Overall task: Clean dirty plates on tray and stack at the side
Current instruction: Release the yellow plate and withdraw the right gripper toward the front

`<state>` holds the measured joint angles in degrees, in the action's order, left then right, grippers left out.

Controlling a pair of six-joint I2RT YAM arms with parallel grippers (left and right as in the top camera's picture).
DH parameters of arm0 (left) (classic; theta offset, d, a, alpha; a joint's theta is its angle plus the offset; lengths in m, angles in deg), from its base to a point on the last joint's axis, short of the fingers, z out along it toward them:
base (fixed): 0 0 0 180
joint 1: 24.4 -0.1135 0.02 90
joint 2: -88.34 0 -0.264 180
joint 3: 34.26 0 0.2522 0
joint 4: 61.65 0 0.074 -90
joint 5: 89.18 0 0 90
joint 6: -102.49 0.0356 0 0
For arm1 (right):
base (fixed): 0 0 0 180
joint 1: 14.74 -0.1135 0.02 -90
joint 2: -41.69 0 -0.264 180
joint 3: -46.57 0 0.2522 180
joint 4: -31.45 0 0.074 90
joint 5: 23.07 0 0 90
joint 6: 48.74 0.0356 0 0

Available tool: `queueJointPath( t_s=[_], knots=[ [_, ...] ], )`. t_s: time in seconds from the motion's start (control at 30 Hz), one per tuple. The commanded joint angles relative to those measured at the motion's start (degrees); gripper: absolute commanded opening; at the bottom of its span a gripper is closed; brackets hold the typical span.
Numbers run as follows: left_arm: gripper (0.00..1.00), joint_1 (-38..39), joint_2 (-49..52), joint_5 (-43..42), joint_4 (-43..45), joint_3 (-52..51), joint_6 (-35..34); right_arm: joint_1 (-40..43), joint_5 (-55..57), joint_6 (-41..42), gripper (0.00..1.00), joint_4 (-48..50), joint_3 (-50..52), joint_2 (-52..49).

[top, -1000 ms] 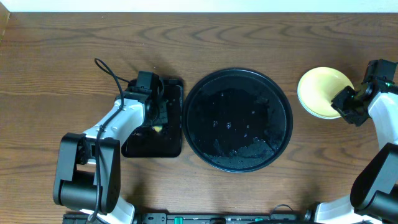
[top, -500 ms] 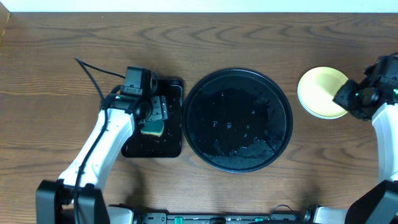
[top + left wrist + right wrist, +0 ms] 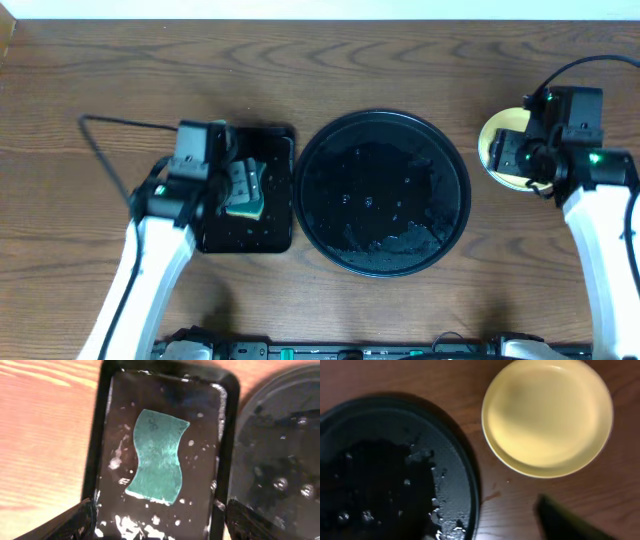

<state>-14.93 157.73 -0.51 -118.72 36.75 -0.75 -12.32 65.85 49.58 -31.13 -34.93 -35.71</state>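
Hovering over the pale yellow round plastic plate (image 3: pixel 547 415) beside the large round glossy black tray (image 3: pixel 345 165), the right hand (image 3: pixel 515 155) is nearest; its finger spread I cannot tell; the left hand (image 3: pixel 159 517) gapes empty.
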Motion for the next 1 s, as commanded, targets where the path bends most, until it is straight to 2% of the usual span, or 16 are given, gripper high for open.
queueJointPath(
  t_s=[0.0,0.2,0.5,0.7,0.97],
  knots=[
    [0.82,-0.2,-5.64,0.52,-2.73,1.11,0.55,-2.36,3.67,-1.36,0.99,-0.92,0.09,4.13],
    [0.82,-0.2,-16.13,0.52,-5.09,-0.68,0.55,-5.22,5.88,1.46,0.99,-3.8,1.79,11.23],
    [0.82,-0.2,-35.32,0.55,-5.9,-7.1,0.09,-8.5,6.67,1.49,0.99,0.61,16.04,33.42],
    [0.82,-0.2,-37.29,0.52,-6.21,-7.13,0.09,-8.5,6.64,1.49,0.99,-3.02,19.15,40.65],
    [0.82,-0.2,-37.22,0.52,-6.43,-7.13,0.09,-8.5,6.67,1.49,0.99,-10.93,19.15,41.07]
  ],
)
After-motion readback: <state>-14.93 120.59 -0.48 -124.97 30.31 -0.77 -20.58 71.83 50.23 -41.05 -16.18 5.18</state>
